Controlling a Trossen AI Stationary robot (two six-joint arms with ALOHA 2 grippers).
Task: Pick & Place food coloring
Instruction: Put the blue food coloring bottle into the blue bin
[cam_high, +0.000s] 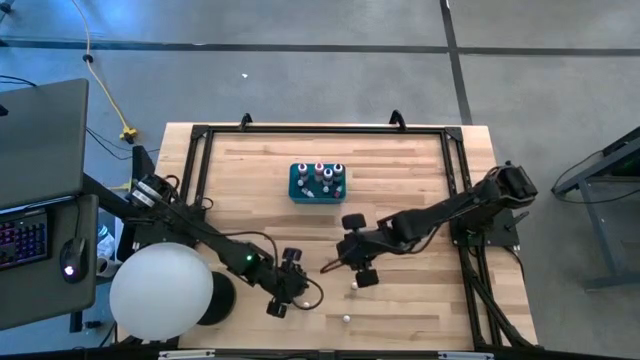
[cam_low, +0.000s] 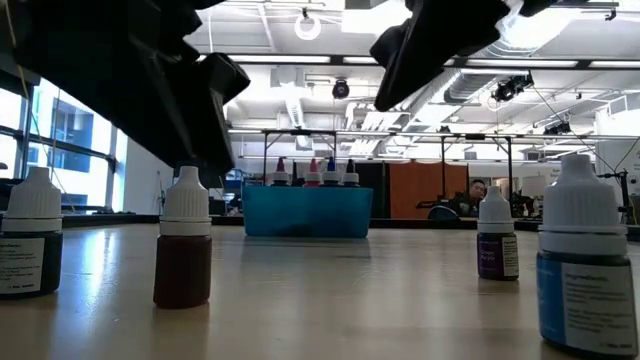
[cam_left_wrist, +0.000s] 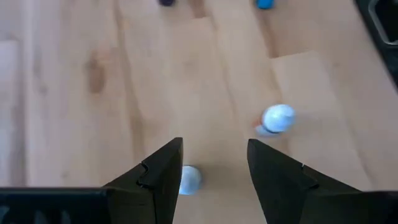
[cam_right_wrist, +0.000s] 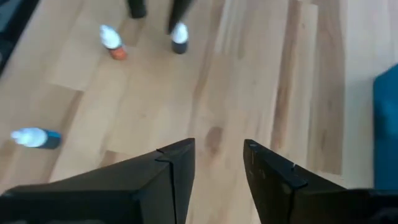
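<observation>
Several tiny white-capped food coloring bottles stand loose on the wooden table: a dark one (cam_low: 30, 250), a red-brown one (cam_low: 184, 252), a purple one (cam_low: 497, 243) and a blue one (cam_low: 586, 275). More bottles sit upright in the teal box (cam_high: 318, 184) at the table's middle. My left gripper (cam_left_wrist: 212, 171) is open near the front edge, pointing steeply down, with a white cap (cam_left_wrist: 189, 179) close beside one finger and a red bottle (cam_left_wrist: 275, 120) just beyond. My right gripper (cam_right_wrist: 217, 163) is open and holds nothing, over bare wood between the box and the loose bottles. My left gripper has one finger (cam_left_wrist: 163, 177) right against the white cap of a standing bottle, coming at it slanting from above. I cannot tell whether the finger touches the cap. Nothing is pinched between the fingers.
A black frame (cam_high: 200, 135) runs round the table. A big white ball (cam_high: 160, 290) sits at the near left corner, with a keyboard and mouse (cam_high: 70, 262) beyond the table's left edge. A person (cam_low: 476, 192) sits far behind the table.
</observation>
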